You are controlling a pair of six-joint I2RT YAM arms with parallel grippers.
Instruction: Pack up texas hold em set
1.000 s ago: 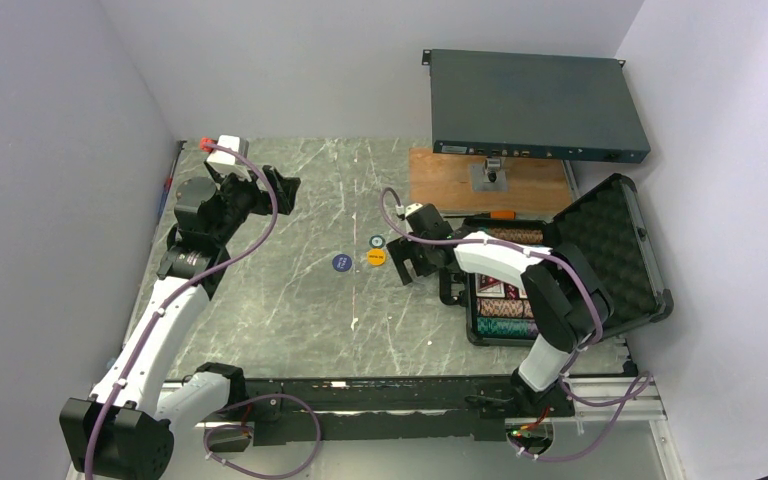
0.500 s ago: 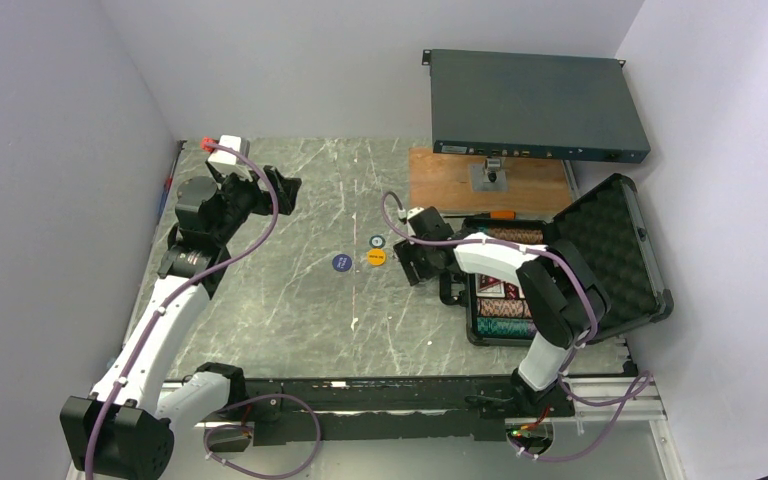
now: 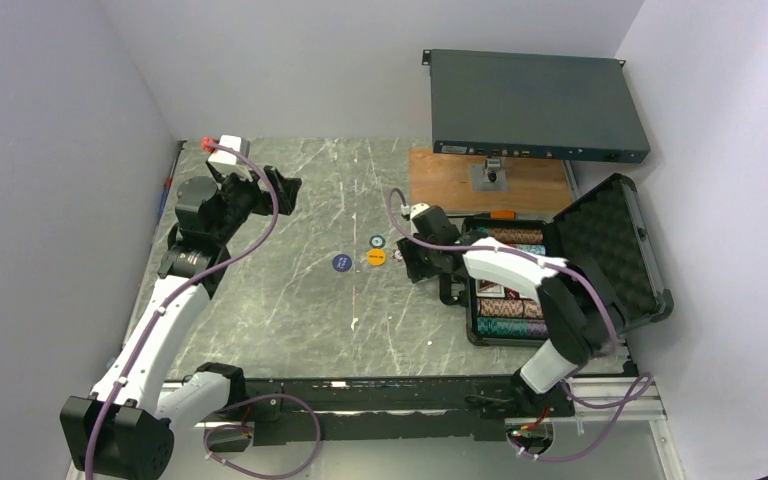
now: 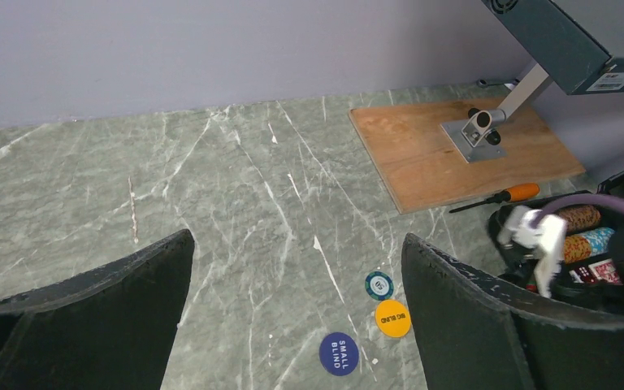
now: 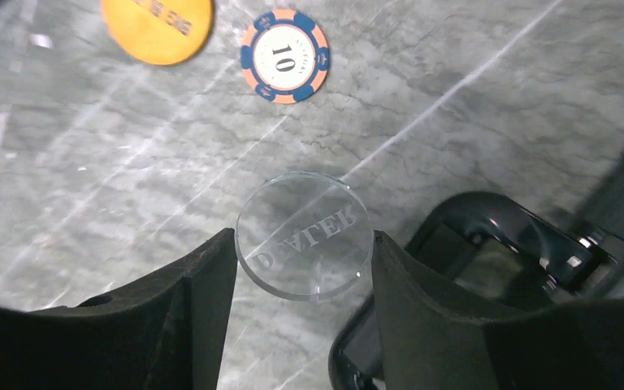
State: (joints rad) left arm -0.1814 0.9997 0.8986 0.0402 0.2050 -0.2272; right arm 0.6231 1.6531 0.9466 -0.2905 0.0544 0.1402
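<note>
The black foam-lined case (image 3: 605,250) lies open at the right, with striped chips and card decks (image 3: 505,300) in its base. On the table lie a blue "small blind" button (image 3: 341,262) (image 4: 339,353), a yellow "big blind" button (image 3: 376,257) (image 4: 392,318) (image 5: 157,28) and a striped chip (image 3: 376,241) (image 4: 379,285) (image 5: 284,55). My right gripper (image 3: 417,260) (image 5: 303,248) is shut on a clear "dealer" button (image 5: 305,236), just above the table beside the case handle (image 5: 496,236). My left gripper (image 3: 285,190) (image 4: 296,244) is open and empty, raised at the far left.
A large dark rack-mount box (image 3: 535,105) stands on a stand over a wooden board (image 3: 440,180) at the back right. An orange-handled screwdriver (image 4: 504,195) lies between the board and the case. Walls close in left, right and back.
My right gripper has closed on the clear button. The left arm has not moved.
</note>
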